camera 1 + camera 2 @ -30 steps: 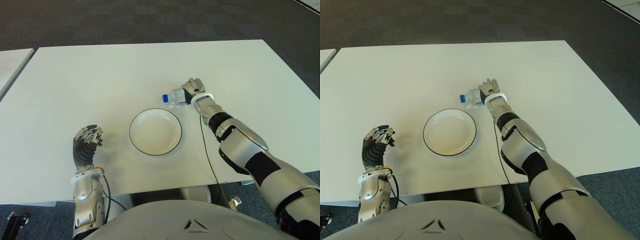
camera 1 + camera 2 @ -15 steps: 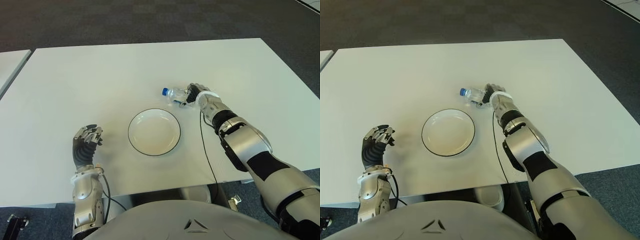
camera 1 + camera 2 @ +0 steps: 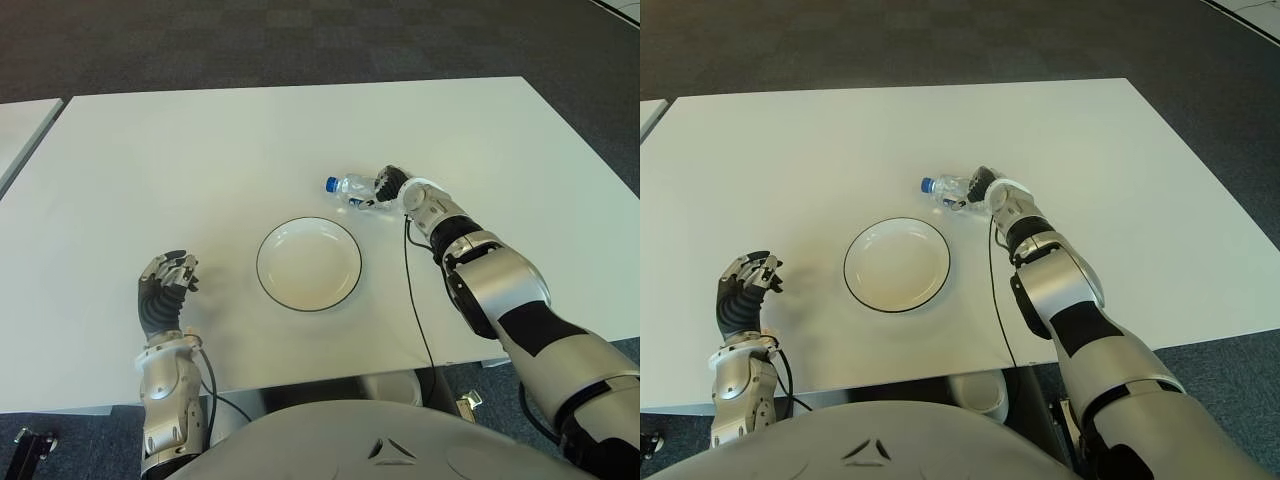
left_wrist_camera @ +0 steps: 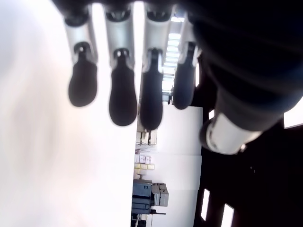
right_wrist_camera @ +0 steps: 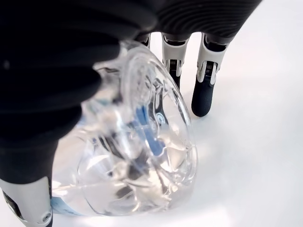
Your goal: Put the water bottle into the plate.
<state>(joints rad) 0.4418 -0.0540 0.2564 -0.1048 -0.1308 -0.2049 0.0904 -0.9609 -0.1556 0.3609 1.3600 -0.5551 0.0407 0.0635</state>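
Observation:
A clear water bottle (image 3: 354, 189) with a blue cap lies on its side on the white table (image 3: 200, 150), just beyond the white plate (image 3: 262, 262) with a dark rim. My right hand (image 3: 392, 185) is at the bottle's base end, cap pointing to the left. In the right wrist view the thumb lies over the bottle (image 5: 142, 156) and the fingers (image 5: 204, 97) reach down past it to the table. The plate holds nothing. My left hand (image 3: 165, 290) shows near the table's front edge, left of the plate, with relaxed fingers (image 4: 123, 101) holding nothing.
A thin black cable (image 3: 412, 290) runs along my right forearm over the table to its front edge. A second table's corner (image 3: 25, 120) shows at the far left. Dark carpet lies beyond the table's far edge.
My right hand has turned from standing beside the bottle to gripping its base end. The bottle has shifted slightly away from the plate. The left hand has shifted a little.

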